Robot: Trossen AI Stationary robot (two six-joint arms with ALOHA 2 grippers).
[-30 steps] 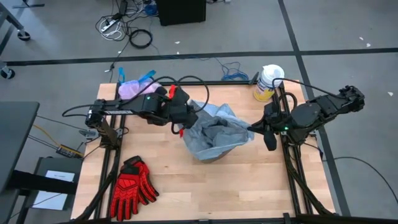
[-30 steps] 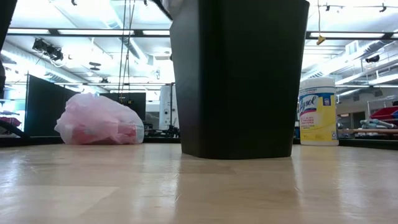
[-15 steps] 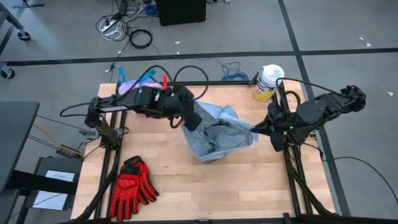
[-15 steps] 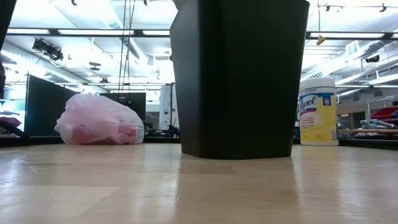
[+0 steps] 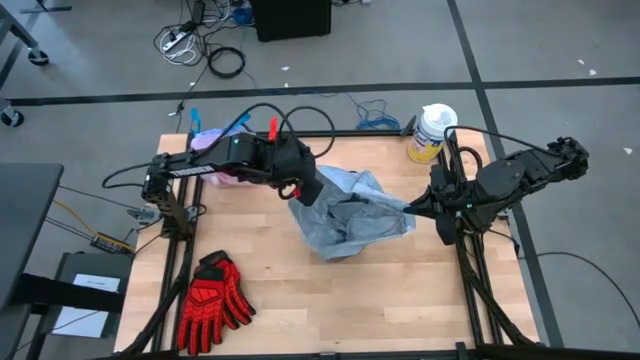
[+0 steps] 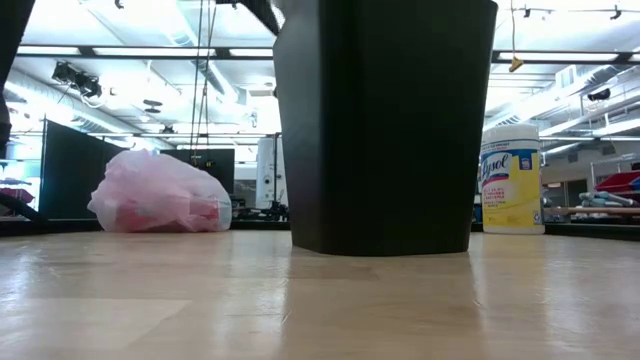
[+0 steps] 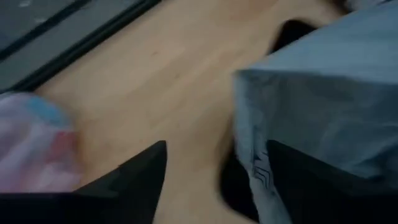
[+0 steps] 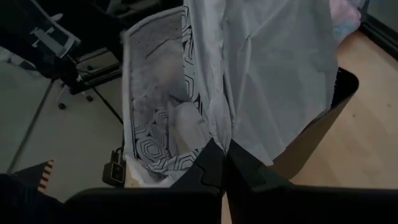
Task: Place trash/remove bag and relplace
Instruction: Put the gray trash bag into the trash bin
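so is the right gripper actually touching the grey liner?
Touching. The right wrist view shows the right gripper with fingers shut on a fold of the grey-blue liner, pulling it over the black bin.

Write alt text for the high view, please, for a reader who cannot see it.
Two robot arms fit a grey-blue liner over a bin at the middle of a wooden table: the open left gripper at its edge, the right gripper pinching the opposite side. Red gloves lie nearby.

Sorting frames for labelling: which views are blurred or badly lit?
Left wrist view: motion-blurred, the grey-blue liner and pink bag smeared. Low view: bright ceiling lights leave the black bin a dark, detail-less shape. High view: even light. Right wrist view: mostly sharp.
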